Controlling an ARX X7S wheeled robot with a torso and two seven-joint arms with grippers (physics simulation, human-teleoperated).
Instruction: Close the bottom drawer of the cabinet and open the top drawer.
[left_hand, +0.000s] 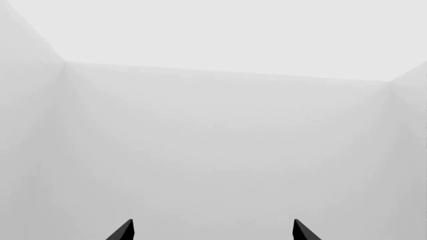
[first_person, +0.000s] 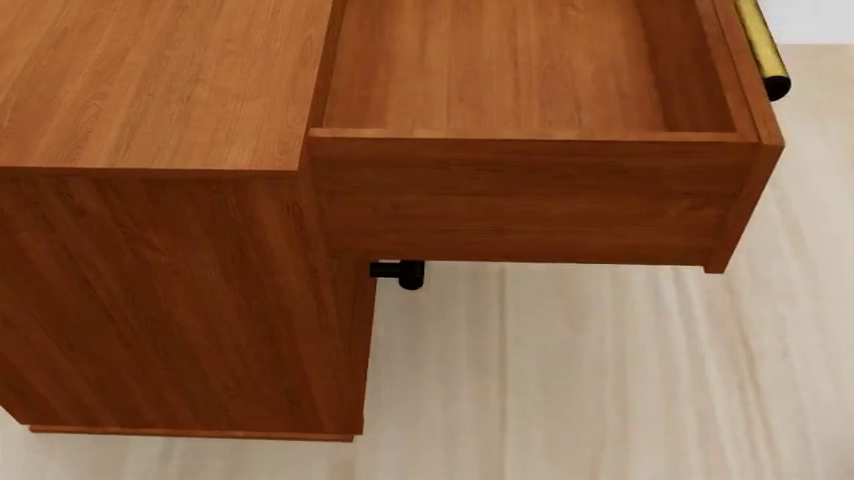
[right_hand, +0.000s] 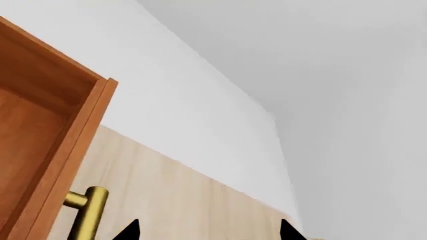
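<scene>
The reddish-brown cabinet (first_person: 147, 90) fills the left of the head view. Its top drawer (first_person: 534, 190) is pulled far out to the right and is empty, with its brass handle (first_person: 758, 40) on the far end. Under it only a small dark handle end (first_person: 398, 272) pokes from the cabinet front. No other drawer box juts out, and the bottom drawer's front is hidden. In the right wrist view my right gripper (right_hand: 208, 232) is open, just past the drawer's front panel (right_hand: 73, 150) and beside the brass handle (right_hand: 87, 212). My left gripper (left_hand: 212, 231) is open and faces bare white walls.
Pale wooden floor (first_person: 601, 380) spreads below and to the right of the cabinet. White walls (right_hand: 200, 100) meet in a corner beyond the drawer. Neither arm shows in the head view.
</scene>
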